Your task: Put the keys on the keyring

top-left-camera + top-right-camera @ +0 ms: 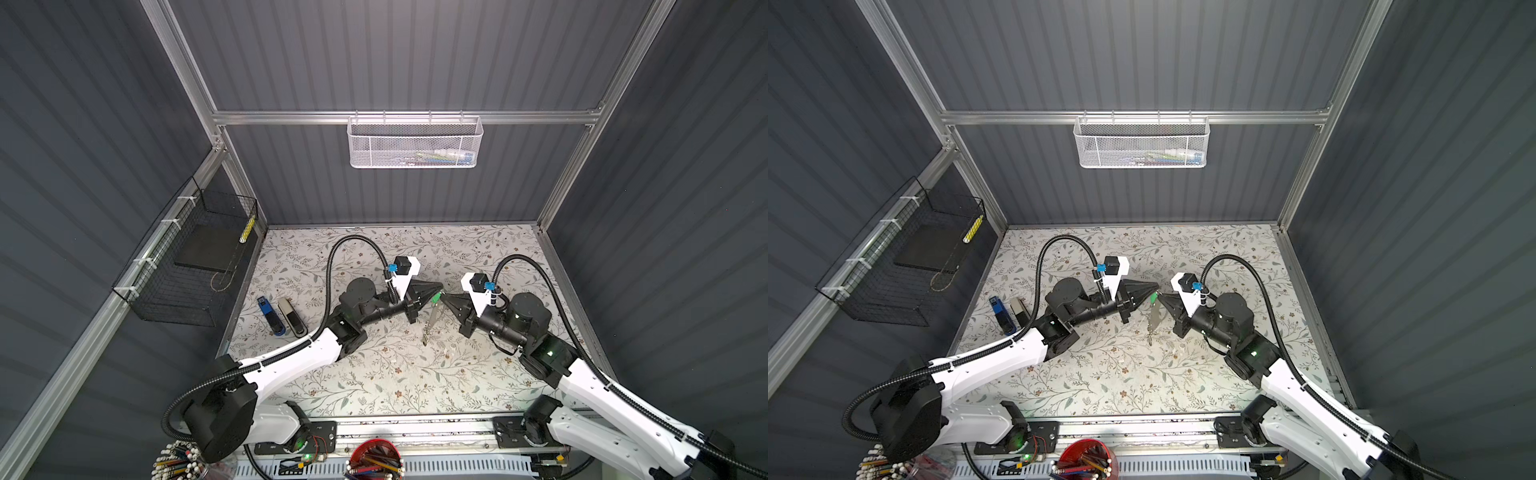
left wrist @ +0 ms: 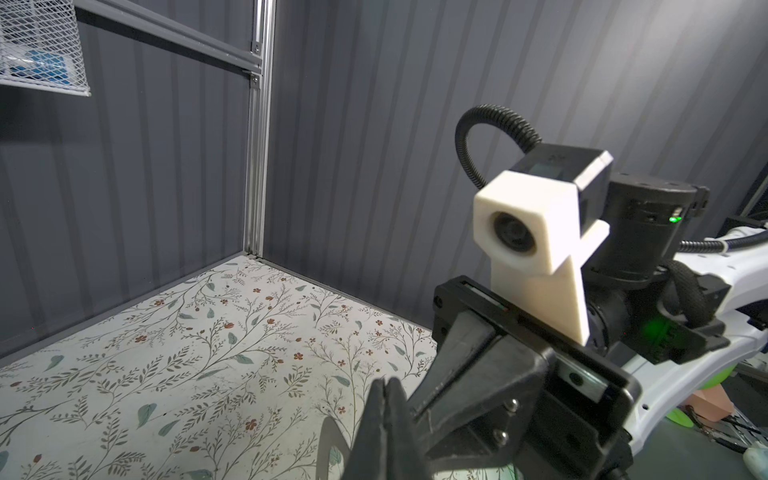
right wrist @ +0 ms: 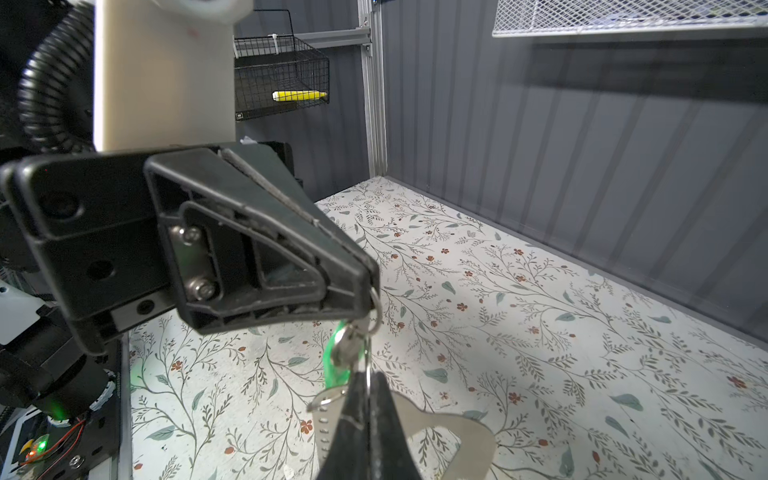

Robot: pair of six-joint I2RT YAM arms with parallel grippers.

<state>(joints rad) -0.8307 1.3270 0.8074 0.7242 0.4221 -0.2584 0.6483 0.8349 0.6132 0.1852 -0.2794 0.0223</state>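
Grey ribbed walls close round the flowered tabletop (image 1: 374, 382) beneath me. Far out to the left of my fingers a black wire basket (image 1: 174, 299) hangs on the wall. Nearer, but well apart from them, a blue stapler (image 1: 270, 318) and a grey stapler (image 1: 293, 318) lie side by side on the table.

My left gripper (image 1: 438, 286) is pinched fully together. The right wrist view shows its tips nipping the small split ring (image 3: 376, 309) of the key with the green tag (image 3: 337, 359), which dangles just under them. Right below that key is the keyring (image 3: 465, 432), a flat grey plate with an oval cutout. My right gripper (image 3: 365, 399) is closed tight on a thin metal ring, its tip almost meeting my left one.

In both top views the plate hangs from between my two tips. A small metal piece (image 1: 424, 340) sits at its far end, too small for me to name. I cannot tell where the second key is.
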